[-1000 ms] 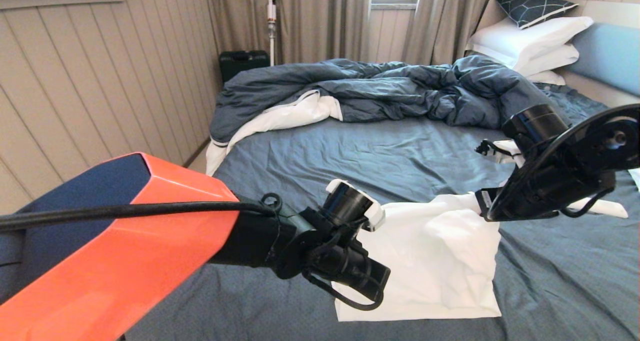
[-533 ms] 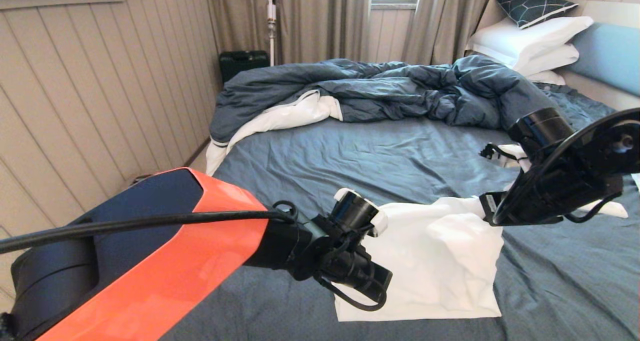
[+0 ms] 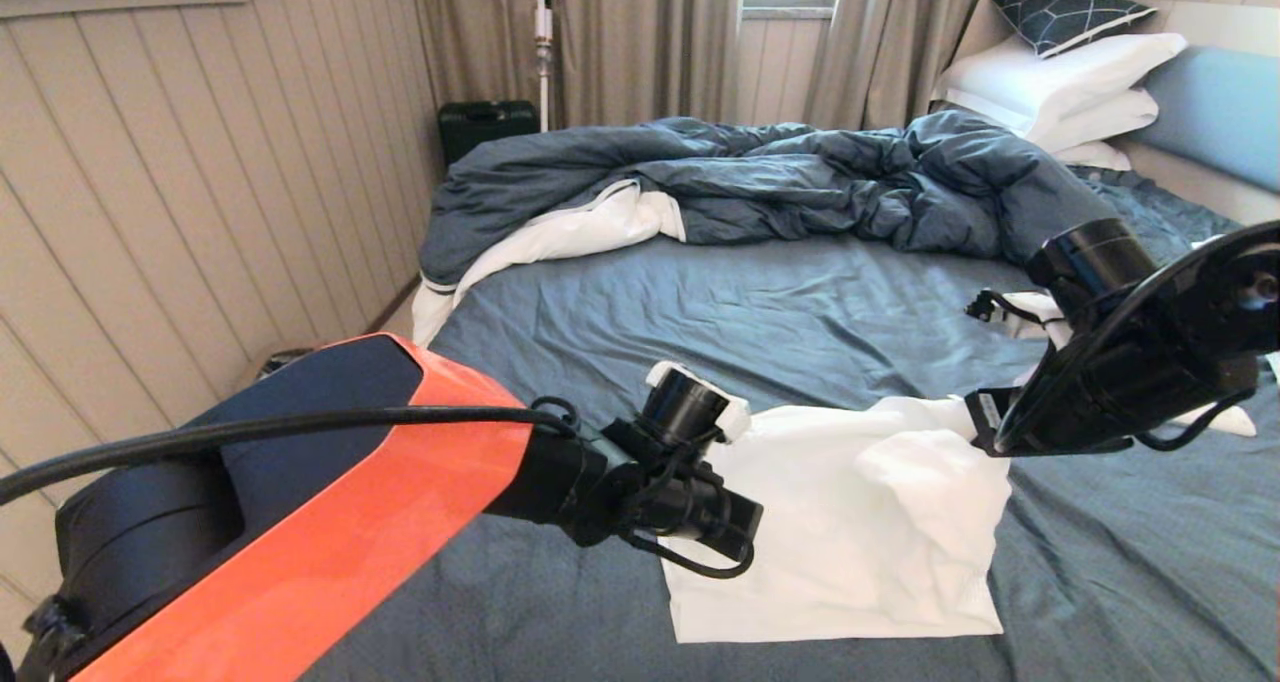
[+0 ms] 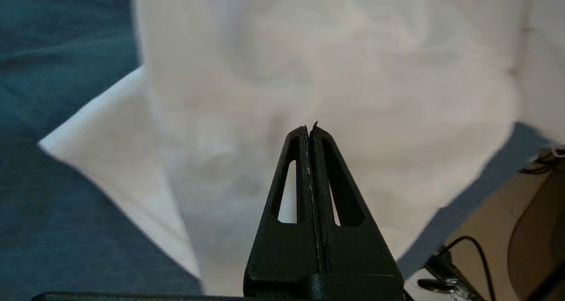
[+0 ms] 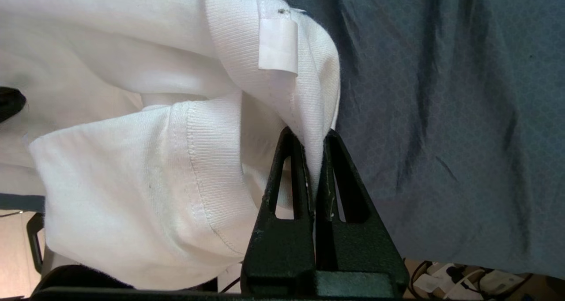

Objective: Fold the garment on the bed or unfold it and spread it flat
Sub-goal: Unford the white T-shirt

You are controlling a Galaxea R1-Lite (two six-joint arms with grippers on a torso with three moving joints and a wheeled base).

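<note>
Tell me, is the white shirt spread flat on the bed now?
No. The shirt lies mostly on the bed, rumpled, with the right gripper shut on its neck edge; only that edge is lifted a little.

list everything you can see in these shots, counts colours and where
thin white cloth garment: 1, white, near part of bed, top edge lifted
wide bed with slate-blue sheet: 1, blue, fills the room's middle
rumpled dark blue duvet: 1, white lining, far side of bed
plain white pillows: a stack, at headboard
dark patterned cushion: 1, atop pillows
dark case: 1, on the floor beyond the bed
left claw: shut, over garment; any cloth between the tips cannot be told
right claw: shut on garment's ribbed edge
</note>
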